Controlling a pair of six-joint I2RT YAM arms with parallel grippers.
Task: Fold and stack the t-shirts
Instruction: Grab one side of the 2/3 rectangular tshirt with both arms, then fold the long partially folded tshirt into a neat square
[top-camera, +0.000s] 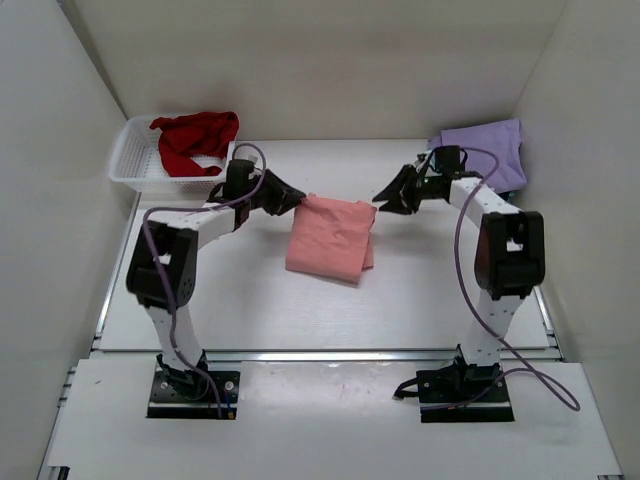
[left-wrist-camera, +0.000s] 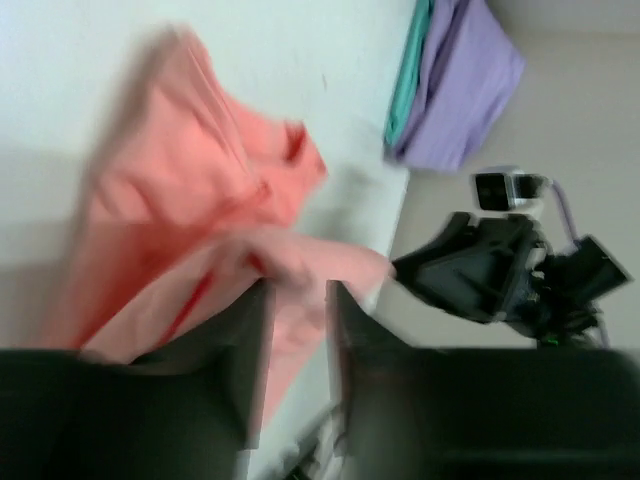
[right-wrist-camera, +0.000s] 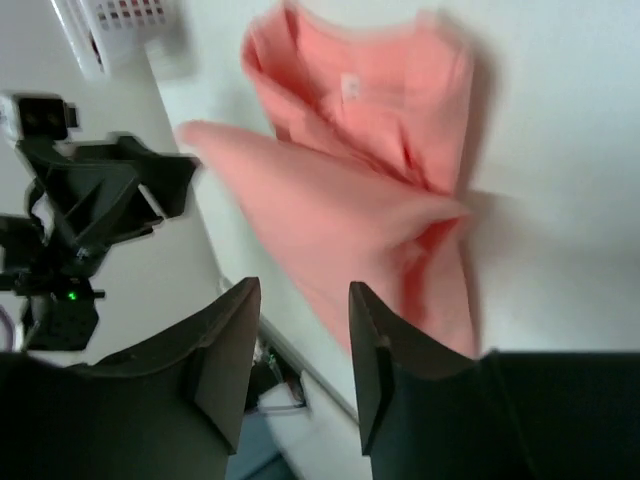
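Top external: left hand (top-camera: 293, 200) lets go of salmon-pink t-shirt (top-camera: 330, 240) at its far corner; right hand (top-camera: 383, 203) gapes empty. Carry your fold across level, edges aligned.

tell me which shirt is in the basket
The dark red t-shirt, draped over the white basket at the far left corner. The salmon t-shirt lies mid-table, and the lavender t-shirt sits at the far right edge.

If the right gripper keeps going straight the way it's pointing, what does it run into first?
Most likely the salmon-pink t-shirt: its raised fold sits directly ahead of the open right gripper, though exact depth is unclear.
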